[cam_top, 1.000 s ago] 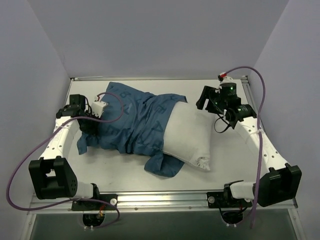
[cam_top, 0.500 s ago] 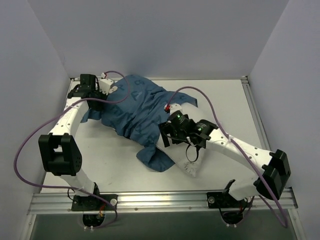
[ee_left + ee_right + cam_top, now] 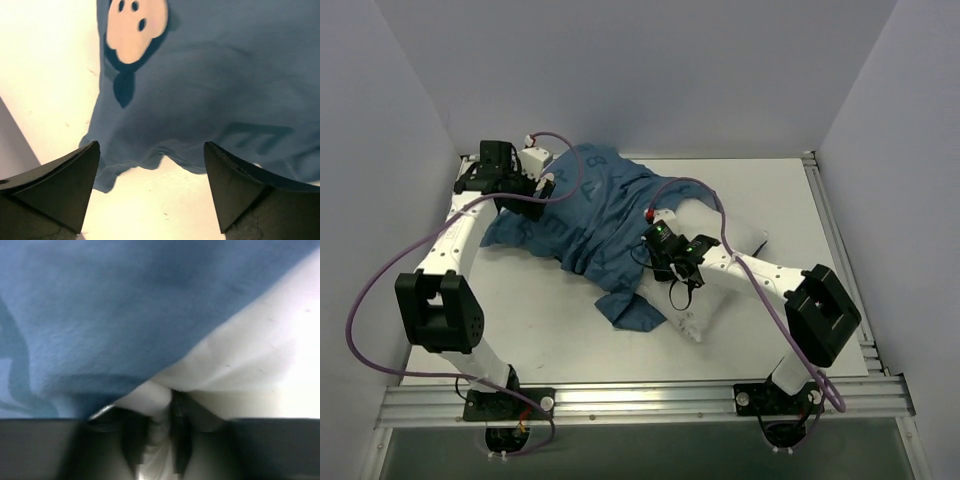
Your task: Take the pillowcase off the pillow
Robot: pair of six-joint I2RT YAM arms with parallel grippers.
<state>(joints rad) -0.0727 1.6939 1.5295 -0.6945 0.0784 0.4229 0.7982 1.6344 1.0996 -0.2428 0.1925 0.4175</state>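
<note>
My thin blue printed cloth pillowcase (image 3: 590, 215) lies far-left on the table, half off the plump white stuffed pillow (image 3: 745, 238). It is soft, light and floppy. My left gripper (image 3: 151, 150) hangs over its closed end with jaws wide apart, and I would next grab the pillowcase's near flap, beside the pillow. My right gripper (image 3: 157, 427) pinches white pillow cloth.

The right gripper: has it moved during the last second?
Yes. The right gripper has swung left from the table's far right corner to its middle, onto the pillow beside the pillowcase.
</note>
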